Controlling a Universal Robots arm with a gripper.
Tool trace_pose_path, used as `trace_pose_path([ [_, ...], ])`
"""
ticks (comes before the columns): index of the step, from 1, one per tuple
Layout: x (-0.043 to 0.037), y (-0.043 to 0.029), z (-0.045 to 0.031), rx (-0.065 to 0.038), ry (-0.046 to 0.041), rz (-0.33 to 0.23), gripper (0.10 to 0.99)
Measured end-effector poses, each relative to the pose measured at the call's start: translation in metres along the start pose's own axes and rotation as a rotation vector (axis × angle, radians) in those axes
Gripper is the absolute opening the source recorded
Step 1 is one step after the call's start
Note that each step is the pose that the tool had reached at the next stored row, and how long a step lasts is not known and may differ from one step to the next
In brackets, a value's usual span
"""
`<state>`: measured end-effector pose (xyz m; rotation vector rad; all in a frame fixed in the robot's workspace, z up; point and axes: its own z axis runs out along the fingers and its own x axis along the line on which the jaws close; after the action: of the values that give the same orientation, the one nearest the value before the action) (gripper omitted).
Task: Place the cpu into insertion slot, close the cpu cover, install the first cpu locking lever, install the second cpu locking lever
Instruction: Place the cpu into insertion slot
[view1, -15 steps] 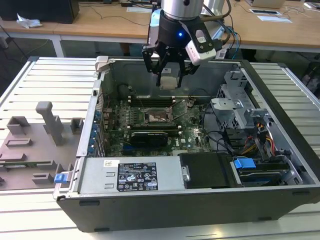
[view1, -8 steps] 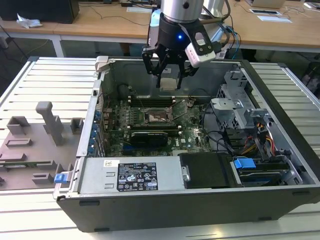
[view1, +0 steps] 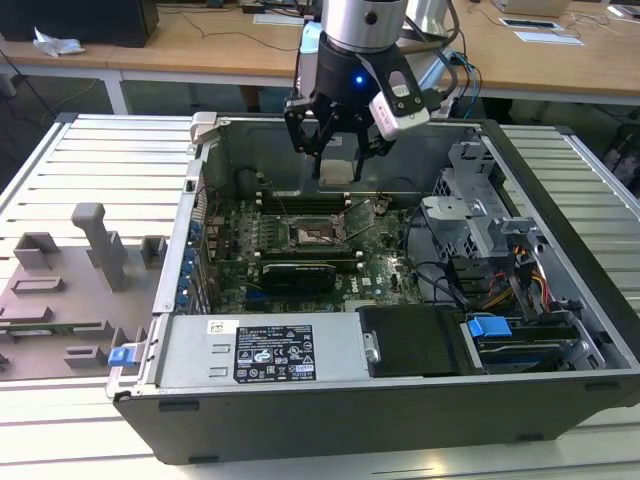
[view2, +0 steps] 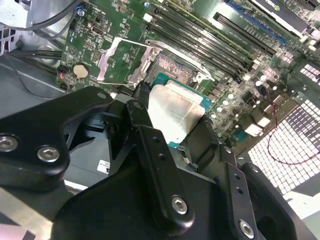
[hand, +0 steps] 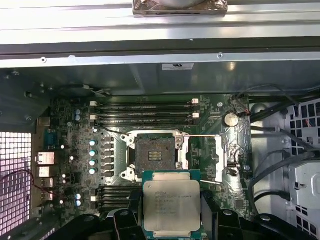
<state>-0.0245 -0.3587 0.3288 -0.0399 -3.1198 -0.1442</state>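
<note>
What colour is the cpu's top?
The cpu top is silver-grey, best in the first wrist view.

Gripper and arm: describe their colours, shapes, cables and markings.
The arm ends in a round silver-grey wrist. The gripper is black, with a small blue light on its body and linked black jaws joined by silver screws. A white box is mounted beside it, with blue and black cables trailing off.

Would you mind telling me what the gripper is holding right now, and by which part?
The gripper holds the processor chip, clamped by two opposite side edges, with its metal top left uncovered.
</note>
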Motion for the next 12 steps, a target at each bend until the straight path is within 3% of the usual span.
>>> trace_pose_path([
  [4, -0.0001, -0.0004, 0.0048, 0.0, 0.0001, 0.0, 0.545],
  [6, -0.0001, 0.0002, 0.0082, 0.008, -0.0001, 0.0, 0.545],
  [8, -0.0001, 0.0047, 0.0118, 0.022, -0.0005, 0.0, 0.545],
  [12, -0.0002, 0.0074, 0.017, 0.023, -0.0005, 0.0, 0.545],
])
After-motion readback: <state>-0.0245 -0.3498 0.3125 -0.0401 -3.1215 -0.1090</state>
